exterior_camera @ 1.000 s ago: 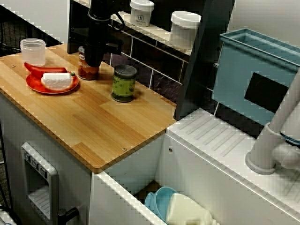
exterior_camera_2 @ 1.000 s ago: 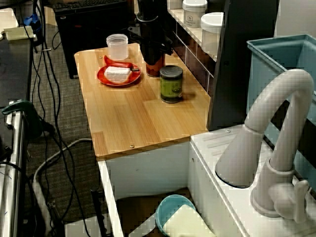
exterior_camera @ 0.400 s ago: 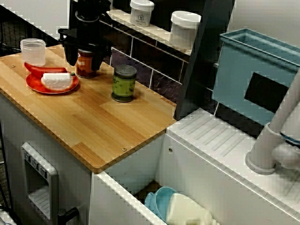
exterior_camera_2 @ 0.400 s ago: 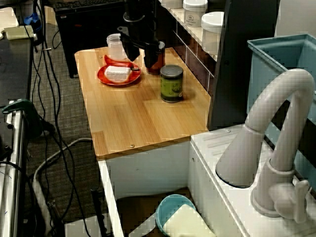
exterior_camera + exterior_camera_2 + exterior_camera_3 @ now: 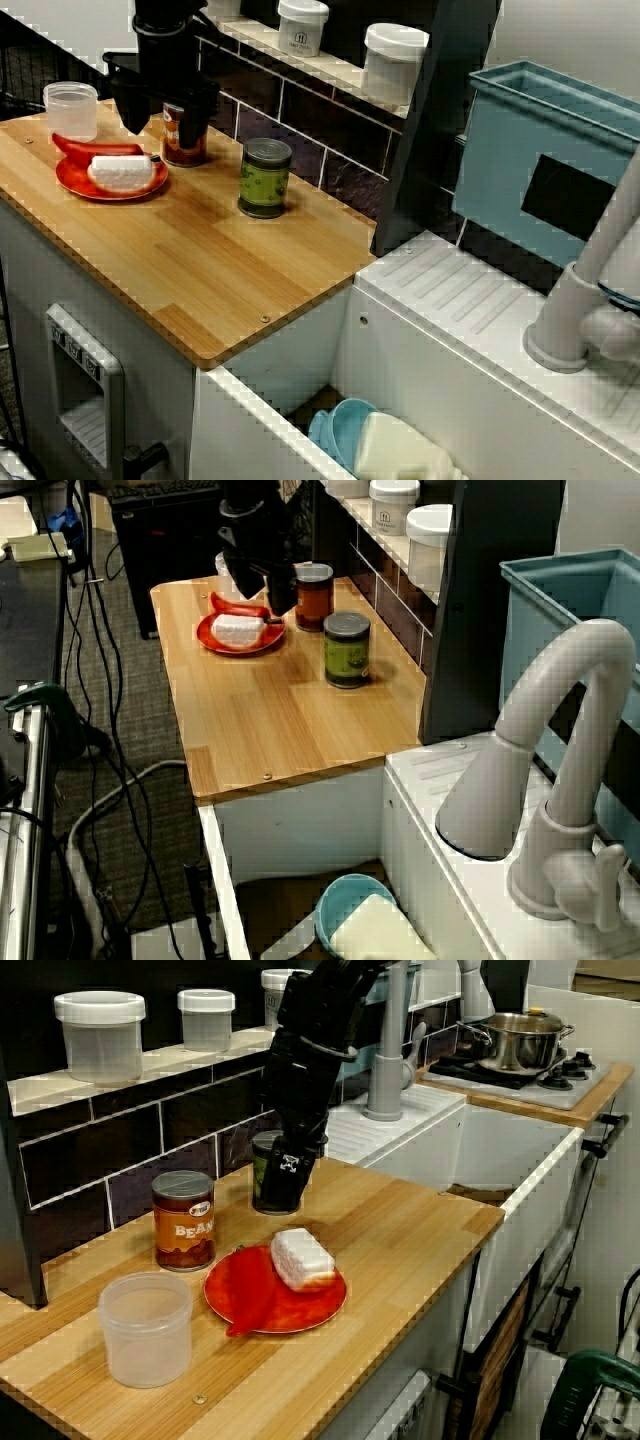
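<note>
Upright on the bench (image 5: 200, 270) at 1 o'clock of the plate (image 5: 72, 180), with the released, empty pincer (image 5: 165, 115) at its 10 o'clock: bean can (image 5: 186, 138), probably rigid, weighty, slick-sided, best gripped across mid-label.

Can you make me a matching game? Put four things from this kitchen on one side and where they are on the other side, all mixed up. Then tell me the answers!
Things
1. bean can
2. white block
3. blue bowl
4. steel pot

Places
A. on the stove
B. standing right on the wooden counter
C. down in the sink
D. on the red plate

Pairs: 1-B, 2-D, 3-C, 4-A.
</note>
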`<action>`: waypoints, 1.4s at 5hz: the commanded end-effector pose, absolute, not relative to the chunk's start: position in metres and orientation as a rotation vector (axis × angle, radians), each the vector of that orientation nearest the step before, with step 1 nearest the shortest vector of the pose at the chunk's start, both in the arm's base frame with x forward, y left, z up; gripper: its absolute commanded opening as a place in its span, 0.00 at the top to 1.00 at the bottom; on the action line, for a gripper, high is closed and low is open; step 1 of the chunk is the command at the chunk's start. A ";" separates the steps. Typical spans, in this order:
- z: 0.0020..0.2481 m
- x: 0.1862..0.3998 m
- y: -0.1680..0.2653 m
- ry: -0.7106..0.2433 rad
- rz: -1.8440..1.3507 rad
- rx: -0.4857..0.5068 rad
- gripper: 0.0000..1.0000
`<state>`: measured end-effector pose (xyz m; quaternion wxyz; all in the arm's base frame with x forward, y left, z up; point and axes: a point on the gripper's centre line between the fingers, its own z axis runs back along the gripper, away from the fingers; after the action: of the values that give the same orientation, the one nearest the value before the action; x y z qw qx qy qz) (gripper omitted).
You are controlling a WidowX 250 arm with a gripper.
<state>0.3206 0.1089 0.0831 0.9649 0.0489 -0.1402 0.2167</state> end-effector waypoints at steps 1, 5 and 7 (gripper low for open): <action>0.097 0.322 0.136 -0.420 0.168 0.047 0.00; 0.094 0.329 0.138 -0.428 -0.022 0.026 0.00; 0.095 0.328 0.129 -0.371 -0.110 0.040 0.00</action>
<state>0.3162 0.1196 0.0757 0.9864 0.0007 -0.1554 -0.0538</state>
